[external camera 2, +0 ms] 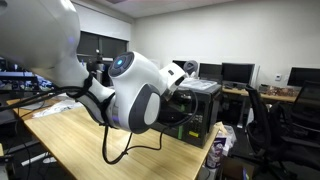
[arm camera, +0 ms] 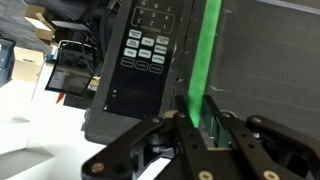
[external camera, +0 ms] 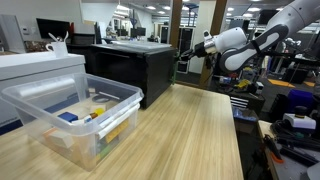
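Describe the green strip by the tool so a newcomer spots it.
At the far end of the wooden table stands a black appliance with a button keypad. Beside the keypad a strip runs down its front, by the shut tool. It alone is bright green on that black front.

In the wrist view the gripper [arm camera: 190,108] runs off the bottom edge, and the labels on the control panel [arm camera: 145,48] are too blurred to read. In an exterior view the arm's white joint [external camera 2: 135,95] hides it and much of the black appliance [external camera 2: 205,105].
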### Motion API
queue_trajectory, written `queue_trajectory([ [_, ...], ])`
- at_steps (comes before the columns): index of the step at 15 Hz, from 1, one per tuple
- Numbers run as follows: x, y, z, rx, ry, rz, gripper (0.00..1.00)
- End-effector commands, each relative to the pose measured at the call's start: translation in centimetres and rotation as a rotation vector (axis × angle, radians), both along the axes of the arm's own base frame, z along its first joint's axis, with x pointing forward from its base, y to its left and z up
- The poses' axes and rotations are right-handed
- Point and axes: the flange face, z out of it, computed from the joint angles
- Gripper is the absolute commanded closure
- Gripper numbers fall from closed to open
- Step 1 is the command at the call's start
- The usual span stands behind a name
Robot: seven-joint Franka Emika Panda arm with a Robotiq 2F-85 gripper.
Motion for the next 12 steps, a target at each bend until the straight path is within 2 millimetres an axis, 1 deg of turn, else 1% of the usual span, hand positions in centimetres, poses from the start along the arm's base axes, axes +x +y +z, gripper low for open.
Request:
queue_trajectory([
  [1,-0.2,0.3,1.1,0.008,-0.016,-0.001,0.95],
  [4,-1.1,0.6,1.4,0.022,-0.010,-0.009,0.95],
  [9,-1.5,0.7,1.8,0.046,0.005,-0.034,0.95],
  [12,-2.2,0.9,2.7,0.054,0.002,-0.042,0.95],
])
